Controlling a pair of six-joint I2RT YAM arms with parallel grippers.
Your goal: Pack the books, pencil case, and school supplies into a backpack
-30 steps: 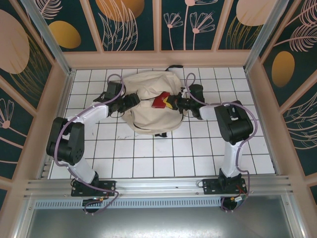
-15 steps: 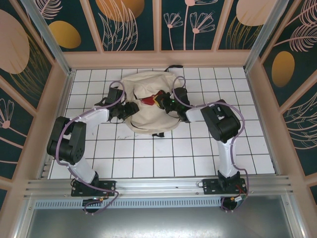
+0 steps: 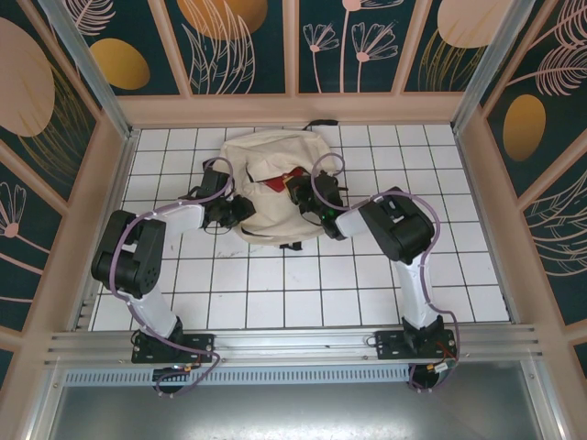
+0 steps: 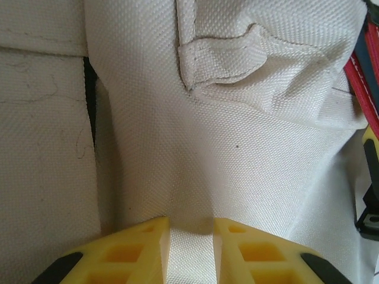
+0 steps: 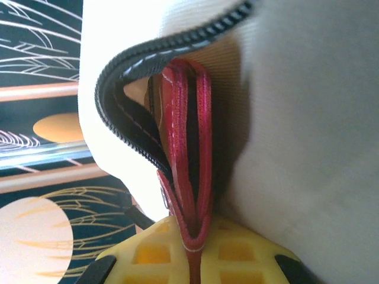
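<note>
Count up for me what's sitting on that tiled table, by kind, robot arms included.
Cream backpack: 1
Red case: 1
Robot arms: 2, left and right
Total: 4

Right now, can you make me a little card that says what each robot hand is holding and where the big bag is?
Bag: large soft cream-beige fabric backpack, lying on the white tiled table, at the far middle.
Left gripper: holding nothing yet, closing on a fold of the backpack's fabric.
Right gripper: shut on the small flat red square case.
Red case's place: edge-on at the backpack's open mouth, right beside the dark zip edge.
</note>
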